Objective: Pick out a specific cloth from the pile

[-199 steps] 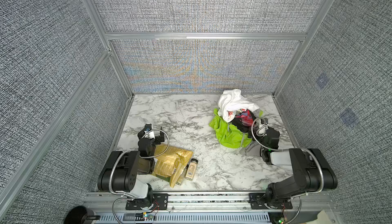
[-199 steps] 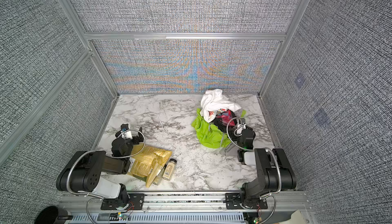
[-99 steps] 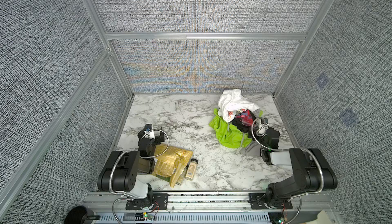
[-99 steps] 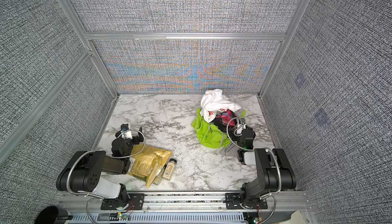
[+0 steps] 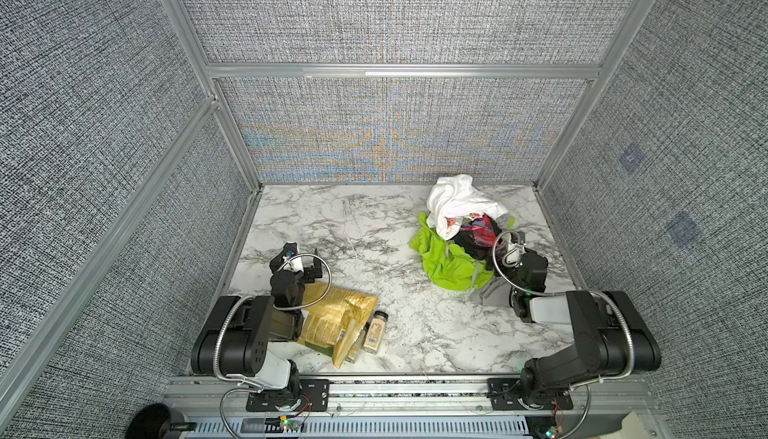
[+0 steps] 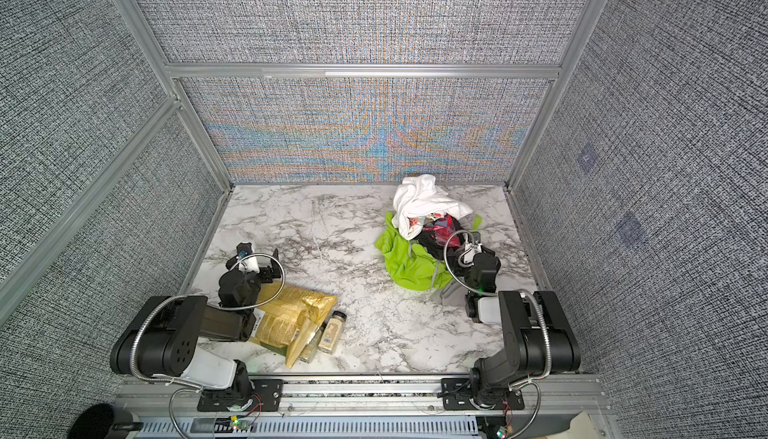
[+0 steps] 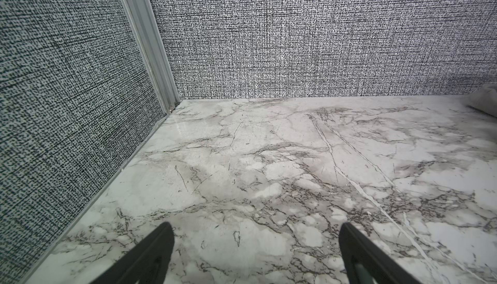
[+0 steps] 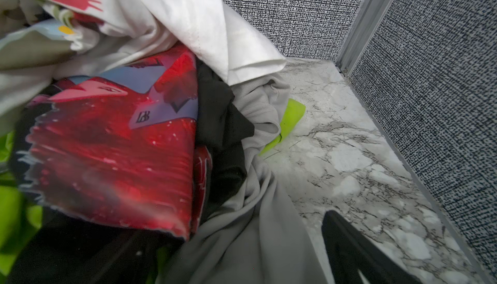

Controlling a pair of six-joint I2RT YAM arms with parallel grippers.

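Holding right tool point(image 5: 510, 250) open, empty, at near edge of the pile point(image 5: 469, 237); spotting the cloth point(image 5: 446, 264) just left of it, partly under white shirt point(image 5: 455, 202) and black garment point(image 5: 478, 245). Probably needing shifting left, pinching bare green fold only, lifting slowly. Holding left tool point(image 7: 255, 228) open, empty, well apart

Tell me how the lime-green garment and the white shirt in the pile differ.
The green garment is bright lime with grey trim; the white shirt is white. The white shirt is bunched high on top, toward the back; the green garment spreads low at the front. Both lie crumpled in the pile.
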